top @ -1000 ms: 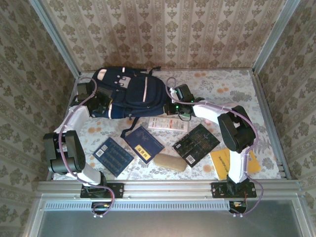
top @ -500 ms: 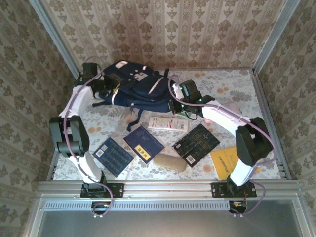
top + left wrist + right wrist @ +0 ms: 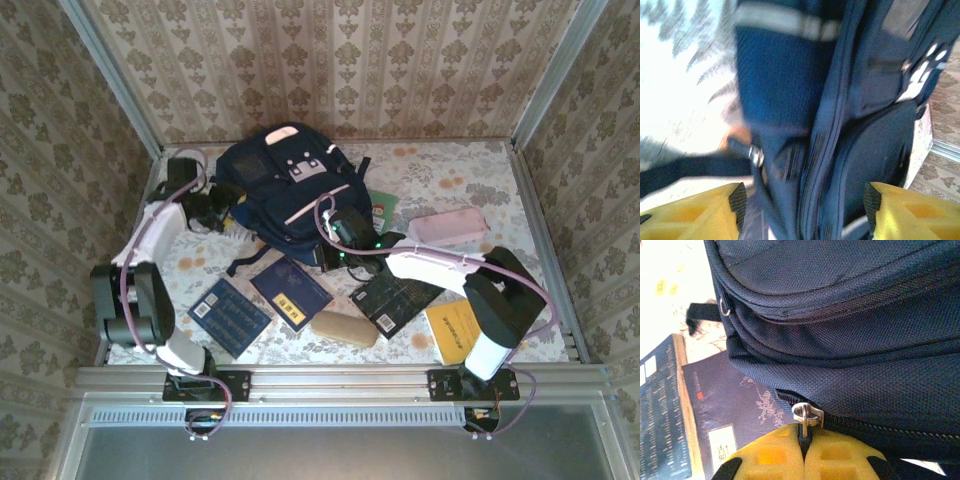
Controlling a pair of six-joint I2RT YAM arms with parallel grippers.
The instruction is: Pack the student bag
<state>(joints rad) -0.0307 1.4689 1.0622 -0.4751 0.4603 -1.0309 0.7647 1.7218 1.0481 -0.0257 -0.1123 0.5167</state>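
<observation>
The student bag (image 3: 285,190), navy with pale pink stripes, stands at the back middle of the table. My right gripper (image 3: 335,252) is at the bag's near edge. In the right wrist view this gripper (image 3: 804,442) is shut on the silver zipper pull (image 3: 807,416) at the end of a zip track. My left gripper (image 3: 215,210) is at the bag's left side. In the left wrist view it (image 3: 805,205) is open, its yellow fingers (image 3: 715,212) wide apart, with the bag's blurred seam (image 3: 840,125) and a dark strap between them.
Near the front lie a dark blue book (image 3: 230,315), a navy book (image 3: 290,290), a beige case (image 3: 345,328), a black book (image 3: 395,295) and a yellow notebook (image 3: 450,330). A pink pencil case (image 3: 447,226) and a green book (image 3: 380,208) lie right of the bag.
The bag has swung round and shifted toward the table's middle. My right gripper moved left and nearer with the zipper pull. My left gripper opened, letting go of the bag.
</observation>
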